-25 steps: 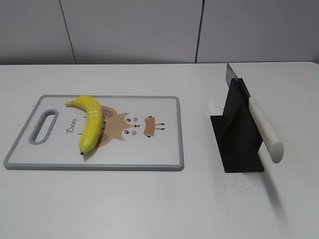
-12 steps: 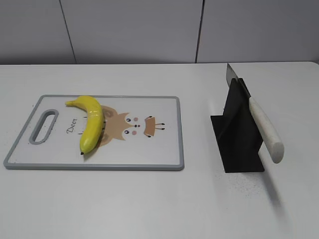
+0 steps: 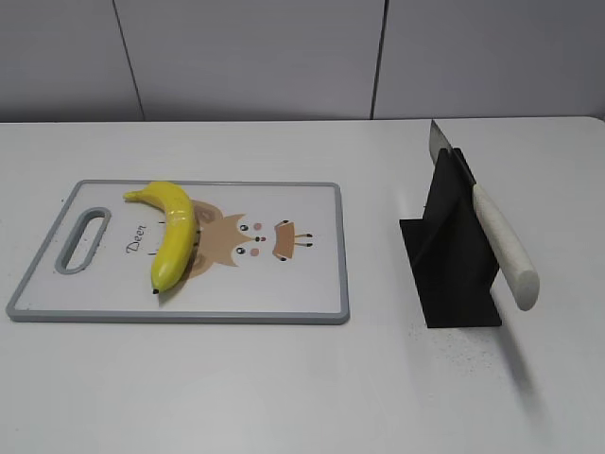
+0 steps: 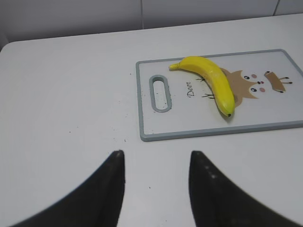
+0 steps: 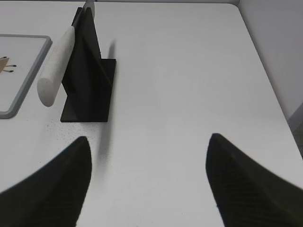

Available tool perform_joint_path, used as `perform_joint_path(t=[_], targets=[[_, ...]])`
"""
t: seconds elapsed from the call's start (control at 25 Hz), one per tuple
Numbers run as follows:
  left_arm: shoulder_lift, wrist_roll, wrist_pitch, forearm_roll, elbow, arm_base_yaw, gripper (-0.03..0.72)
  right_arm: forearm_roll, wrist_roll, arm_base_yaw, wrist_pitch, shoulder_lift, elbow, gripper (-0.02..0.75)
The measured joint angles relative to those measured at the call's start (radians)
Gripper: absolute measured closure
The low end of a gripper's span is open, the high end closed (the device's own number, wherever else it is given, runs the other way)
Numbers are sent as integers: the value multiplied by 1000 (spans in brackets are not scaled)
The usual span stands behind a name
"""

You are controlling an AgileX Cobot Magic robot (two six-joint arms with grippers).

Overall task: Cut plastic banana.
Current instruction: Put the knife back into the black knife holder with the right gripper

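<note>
Knife (image 3: 496,236) blade mostly hidden in black stand (image 3: 452,260).

Bright, even light from above, soft shadows cast toward the lower right beneath the knife (image 3: 492,236) and black stand (image 3: 452,255), faint glare seen on the plastic banana (image 3: 173,232), dark fingers (image 4: 104,189) blurred at both wrist views' lower edges.
</note>
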Motion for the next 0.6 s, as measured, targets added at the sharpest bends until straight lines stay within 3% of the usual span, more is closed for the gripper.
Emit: perform_joint_path(t=[0.6], targets=[[0, 0, 0, 0, 0, 0, 363, 3, 0, 0, -1, 0, 0, 147]])
